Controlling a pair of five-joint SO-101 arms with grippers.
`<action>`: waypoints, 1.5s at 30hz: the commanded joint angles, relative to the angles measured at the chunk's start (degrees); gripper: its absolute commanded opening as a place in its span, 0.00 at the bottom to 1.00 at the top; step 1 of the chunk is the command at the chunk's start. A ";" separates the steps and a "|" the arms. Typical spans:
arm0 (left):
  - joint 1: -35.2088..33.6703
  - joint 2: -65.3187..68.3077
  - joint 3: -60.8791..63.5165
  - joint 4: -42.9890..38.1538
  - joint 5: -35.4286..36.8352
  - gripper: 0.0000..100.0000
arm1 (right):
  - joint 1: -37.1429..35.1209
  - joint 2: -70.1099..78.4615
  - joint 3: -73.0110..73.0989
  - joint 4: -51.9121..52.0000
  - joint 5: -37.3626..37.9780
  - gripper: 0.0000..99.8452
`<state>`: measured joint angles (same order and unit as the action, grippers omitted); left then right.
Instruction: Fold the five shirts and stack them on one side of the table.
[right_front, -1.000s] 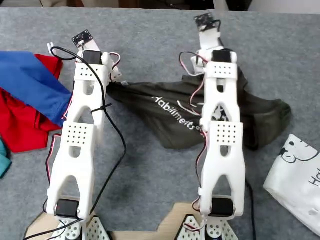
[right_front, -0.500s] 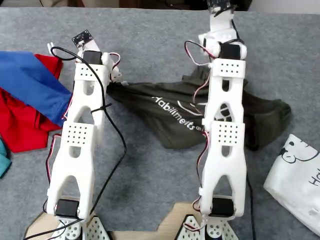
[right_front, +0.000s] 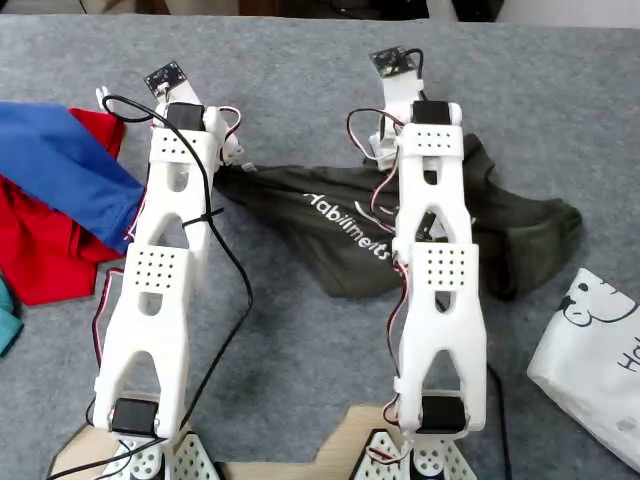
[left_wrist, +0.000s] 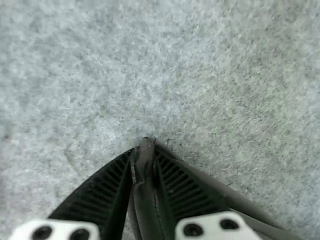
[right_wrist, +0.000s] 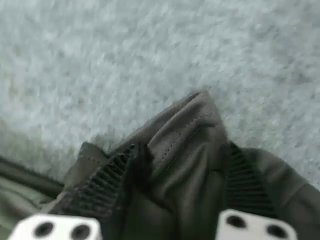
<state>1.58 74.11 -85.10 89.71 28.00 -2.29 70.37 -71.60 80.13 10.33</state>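
Where the grey, felt-like cloth covers the table, it lies flat out to the far edge, and beyond it a narrow dark strip of the room shows. At the near edge a pale wooden base plate carries the two white arms. A dark olive shirt with white lettering lies crumpled across the middle of the table, its long axis running from side to side. It tapers to a thin point at its left end and spreads into a broader, rumpled mass at its right end. The lettering slants from the far left toward the near right. The left gripper is closed tight on that thin left point, with a narrow fold of the olive fabric pinched between its ribbed black fingers just above the table. The right gripper is closing on a thicker wad of the same shirt at its far edge, its fingers still wide apart around the bunched cloth. A blue shirt lies over a red shirt at the left side of the table, with a scrap of teal cloth at the left edge. A white shirt with black print sits near the right corner, well apart from the olive one.
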 joint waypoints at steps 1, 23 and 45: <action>-0.53 -0.31 -2.46 -0.35 -0.35 0.02 | 0.40 -0.22 -0.22 -0.88 1.14 0.04; -0.70 -0.22 -2.46 -0.97 -0.35 0.02 | 0.57 -9.98 -23.87 5.98 -4.92 0.00; -5.71 1.27 -7.12 0.44 0.09 0.02 | -0.92 -31.16 34.24 21.54 4.22 0.01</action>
<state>-3.25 76.22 -89.41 90.24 28.09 -2.20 45.76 -45.58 101.41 13.32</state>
